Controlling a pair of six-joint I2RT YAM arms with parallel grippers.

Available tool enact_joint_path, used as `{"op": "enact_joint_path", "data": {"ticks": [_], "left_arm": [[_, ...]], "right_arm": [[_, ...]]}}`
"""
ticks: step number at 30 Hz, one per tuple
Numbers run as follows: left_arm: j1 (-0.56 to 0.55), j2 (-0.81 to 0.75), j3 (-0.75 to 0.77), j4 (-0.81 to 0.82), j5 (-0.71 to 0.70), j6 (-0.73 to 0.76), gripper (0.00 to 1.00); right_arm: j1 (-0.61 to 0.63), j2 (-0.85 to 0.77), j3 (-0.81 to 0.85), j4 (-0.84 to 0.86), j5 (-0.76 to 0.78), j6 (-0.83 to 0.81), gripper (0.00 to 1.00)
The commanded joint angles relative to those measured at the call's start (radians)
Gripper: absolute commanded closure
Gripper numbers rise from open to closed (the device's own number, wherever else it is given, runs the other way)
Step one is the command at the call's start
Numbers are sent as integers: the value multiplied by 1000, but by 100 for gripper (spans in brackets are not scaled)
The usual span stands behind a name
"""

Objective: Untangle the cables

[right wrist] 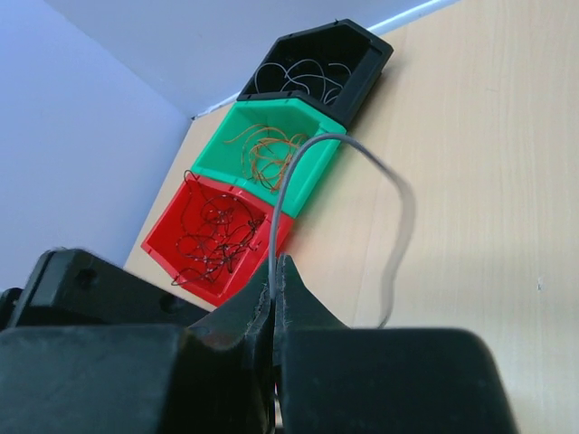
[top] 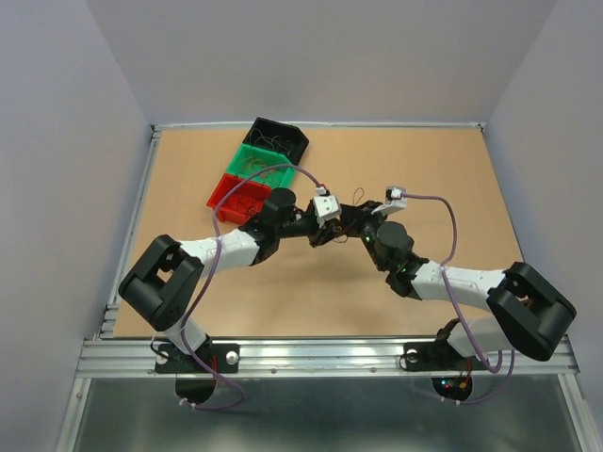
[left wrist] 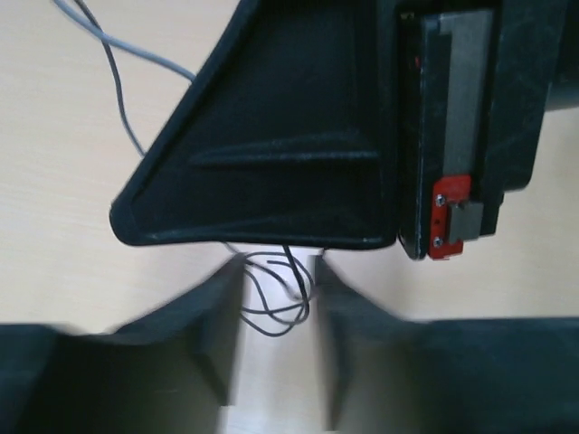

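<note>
My right gripper (right wrist: 274, 280) is shut on a thin grey cable (right wrist: 298, 163) that rises from the jaws, arcs over and hangs back down in the air. My left gripper (left wrist: 276, 271) is open, its fingers either side of a few looped dark grey strands (left wrist: 271, 312) hanging in the air. The right gripper's black body (left wrist: 289, 136) hangs just above those strands, and the grey cable (left wrist: 127, 50) trails off at the upper left. In the top view the left gripper (top: 332, 232) and the right gripper (top: 356, 215) meet tip to tip at the table's middle.
Three bins stand in a row at the far left: a red bin (right wrist: 222, 289) with dark strands, a green bin (right wrist: 308, 181) with orange-brown strands, a black bin (right wrist: 366, 77) with pale strands. They show in the top view as red (top: 219, 193), green (top: 243, 151), black (top: 283, 127).
</note>
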Motion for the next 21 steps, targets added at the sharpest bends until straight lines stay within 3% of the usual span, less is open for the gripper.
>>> {"op": "enact_joint_path", "data": {"ticks": [1, 3, 4, 6, 7, 9, 10, 13, 21], "left_arm": [[-4, -7, 46, 57, -27, -6, 71], [-4, -16, 41, 58, -26, -3, 86], [-4, -25, 36, 58, -44, -6, 100], [3, -33, 39, 60, -81, -27, 100], [19, -31, 41, 60, -93, -39, 100], [44, -25, 50, 58, -82, -65, 100], [74, -16, 55, 57, -66, -90, 100], [127, -8, 70, 57, -36, -142, 100], [288, 9, 146, 29, 33, -214, 100]], "right_arm": [[13, 10, 3, 81, 6, 4, 99], [15, 13, 4, 82, 6, -3, 96], [15, 14, 3, 84, 9, -12, 91], [13, 13, 3, 84, 17, -27, 80], [15, 13, 0, 84, 23, -29, 66], [15, 10, -6, 84, 43, -29, 49], [15, 7, -9, 84, 67, -26, 34], [13, -12, -29, 82, 126, -12, 19], [13, -91, -86, 81, 268, 11, 18]]}}
